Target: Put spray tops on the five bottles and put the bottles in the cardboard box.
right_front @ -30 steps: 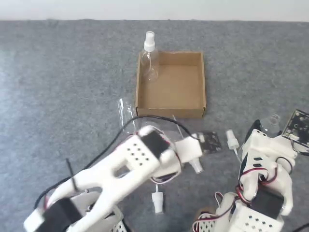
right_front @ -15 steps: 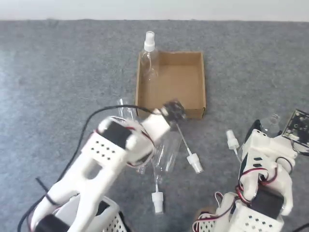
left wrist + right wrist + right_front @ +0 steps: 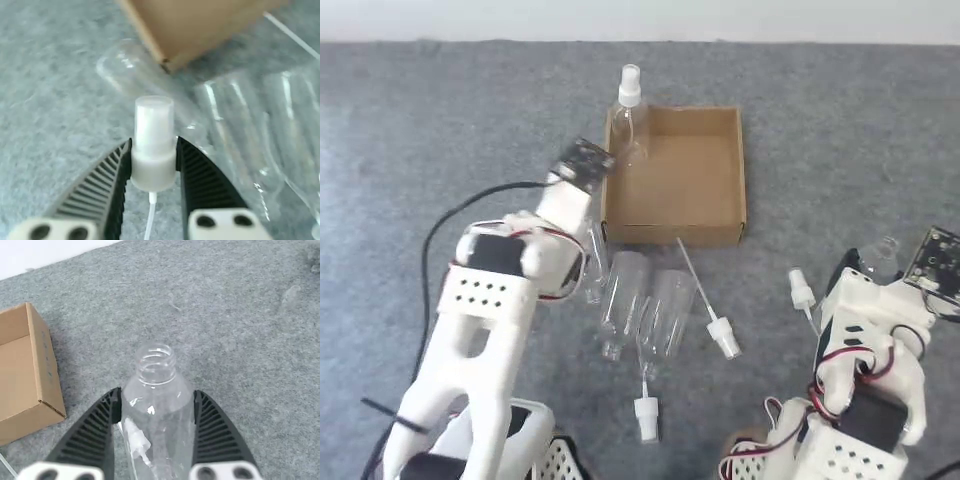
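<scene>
Spray top (image 3: 154, 134) clamped in left end effector (image 3: 153, 145) | uncapped bottle (image 3: 156, 412) gripped by right end effector (image 3: 156, 394)

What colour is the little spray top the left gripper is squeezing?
The small plastic spray top is white, clearest in the left wrist view.

Bottles (image 3: 623, 295) crowd the cardboard box (image 3: 675, 233) in front; open carpet (image 3: 840, 150) flanks it.

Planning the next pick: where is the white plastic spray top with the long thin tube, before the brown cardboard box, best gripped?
Take the white plastic spray top by its chunky head, from straight above, jaws across the tube's line: it lies flat on the grey carpet; the tube looks too thin.
</scene>
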You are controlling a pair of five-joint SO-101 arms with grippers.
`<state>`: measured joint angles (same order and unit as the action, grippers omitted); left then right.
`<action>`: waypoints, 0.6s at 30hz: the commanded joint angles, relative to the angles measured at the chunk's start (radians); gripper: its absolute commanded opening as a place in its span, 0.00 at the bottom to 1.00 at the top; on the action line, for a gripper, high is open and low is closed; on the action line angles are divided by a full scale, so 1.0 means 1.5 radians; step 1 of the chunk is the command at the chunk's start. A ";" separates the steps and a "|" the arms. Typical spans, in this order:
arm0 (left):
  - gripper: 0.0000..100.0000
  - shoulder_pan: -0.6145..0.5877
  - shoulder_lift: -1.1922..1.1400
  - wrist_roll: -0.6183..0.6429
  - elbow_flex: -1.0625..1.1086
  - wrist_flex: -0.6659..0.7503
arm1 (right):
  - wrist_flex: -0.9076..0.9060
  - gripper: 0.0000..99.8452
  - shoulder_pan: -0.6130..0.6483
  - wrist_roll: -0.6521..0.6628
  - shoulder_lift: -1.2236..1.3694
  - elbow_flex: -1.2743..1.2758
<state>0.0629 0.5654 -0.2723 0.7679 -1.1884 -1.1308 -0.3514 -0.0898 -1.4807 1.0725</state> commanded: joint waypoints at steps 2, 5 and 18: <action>0.06 -0.057 0.027 0.046 -0.016 0.033 | 0.017 0.05 -0.003 -0.002 -0.009 -0.007; 0.06 -0.084 0.012 0.064 -0.028 0.035 | 0.017 0.05 -0.003 -0.002 -0.009 -0.007; 0.06 -0.137 -0.295 0.072 -0.203 0.035 | 0.017 0.05 -0.003 -0.002 -0.009 -0.007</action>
<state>-0.1381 0.2064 -0.1726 0.5731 -1.1607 -1.1308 -0.3514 -0.0898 -1.4807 1.0725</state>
